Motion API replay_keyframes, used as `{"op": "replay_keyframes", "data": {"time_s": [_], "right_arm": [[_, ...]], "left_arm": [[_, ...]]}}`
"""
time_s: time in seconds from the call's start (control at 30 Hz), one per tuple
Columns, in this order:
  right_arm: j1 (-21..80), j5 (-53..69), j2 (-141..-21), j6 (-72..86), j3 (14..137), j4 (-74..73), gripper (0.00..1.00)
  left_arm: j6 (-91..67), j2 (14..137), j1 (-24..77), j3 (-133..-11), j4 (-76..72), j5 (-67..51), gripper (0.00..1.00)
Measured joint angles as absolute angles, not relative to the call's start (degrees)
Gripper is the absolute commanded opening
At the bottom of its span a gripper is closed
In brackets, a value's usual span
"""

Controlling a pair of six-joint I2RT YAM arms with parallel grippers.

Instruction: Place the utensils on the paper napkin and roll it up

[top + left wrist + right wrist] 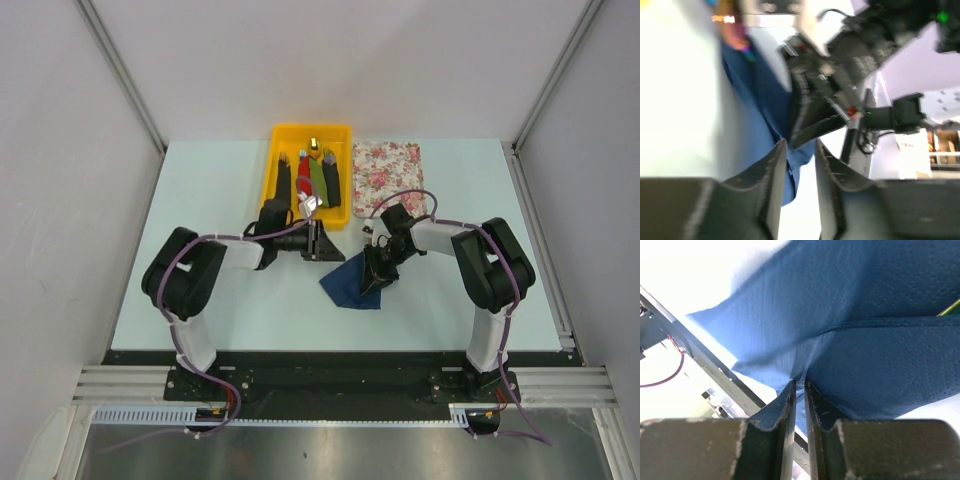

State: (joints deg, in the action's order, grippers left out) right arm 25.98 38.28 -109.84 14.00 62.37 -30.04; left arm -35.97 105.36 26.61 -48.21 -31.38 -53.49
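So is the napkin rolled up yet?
Not yet. Done: a shiny utensil seems to sit at the napkin, though it's blurry. In hand: the right pincer pinches a fold of the napkin and holds it up; the left pincer is empty. Left: the rolling, since the napkin is only bunched, not a tidy roll.

One navy napkin, one yellow tray, one floral mat

Napkin on table, before tray and mat; tray left of mat
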Motion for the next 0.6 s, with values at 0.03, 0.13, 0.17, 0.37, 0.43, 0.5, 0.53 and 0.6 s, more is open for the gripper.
{"op": "replay_keyframes", "data": {"time_s": [0.03, 0.13, 0.17, 0.37, 0.43, 0.5, 0.53, 0.6], "right_arm": [[26.0, 38.3, -109.8, 14.0, 62.4, -30.0, 0.18], [26.0, 38.3, -109.8, 14.1, 62.4, -30.0, 0.18], [26.0, 38.3, -109.8, 14.1, 62.4, -30.0, 0.18], [26.0, 38.3, -109.8, 14.2, 62.4, -30.0, 0.18], [26.0, 38.3, -109.9, 14.4, 62.4, -30.0, 0.18], [26.0, 38.3, -109.9, 14.5, 62.4, -30.0, 0.18], [26.0, 38.3, -109.9, 14.5, 62.4, -29.9, 0.18], [26.0, 38.3, -110.0, 14.6, 62.4, -29.9, 0.18]], "left_arm": [[-34.7, 105.4, 26.0, -48.8, -28.9, -52.7, 0.43], [-31.2, 105.8, 24.7, -50.8, -22.2, -50.1, 0.52], [-30.3, 106.6, 24.3, -52.1, -19.5, -49.2, 0.57], [-28.4, 111.8, 24.1, -53.9, -13.5, -48.8, 0.66], [-27.7, 113.0, 24.3, -55.9, -12.7, -50.2, 0.69], [-26.4, 114.9, 24.4, -59.2, -12.0, -50.3, 0.70], [-25.9, 116.4, 24.6, -61.4, -10.9, -51.2, 0.71], [-25.3, 119.3, 25.3, -65.3, -8.9, -53.9, 0.71]]}}
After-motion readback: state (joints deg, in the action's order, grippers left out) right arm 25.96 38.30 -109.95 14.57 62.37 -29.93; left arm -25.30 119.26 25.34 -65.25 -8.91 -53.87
